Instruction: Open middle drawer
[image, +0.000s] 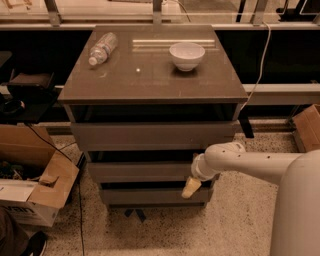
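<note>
The grey-brown cabinet has three drawer fronts. The middle drawer (140, 171) is the plain wide panel below the taller top front (150, 136) and above the lowest front (150, 196). It sits slightly proud of the lowest front, and its interior is hidden. My gripper (190, 186) reaches in from the right on a white arm. It hangs at the right end of the middle drawer's lower edge, with a cream fingertip (188, 190) pointing down in front of the gap above the lowest drawer.
On the cabinet top (150, 80) stand a white bowl (187, 55) and a lying plastic bottle (102, 48). Open cardboard boxes (35, 190) sit on the floor at left, another box (307, 127) at right. A cable (257, 65) hangs at the back right.
</note>
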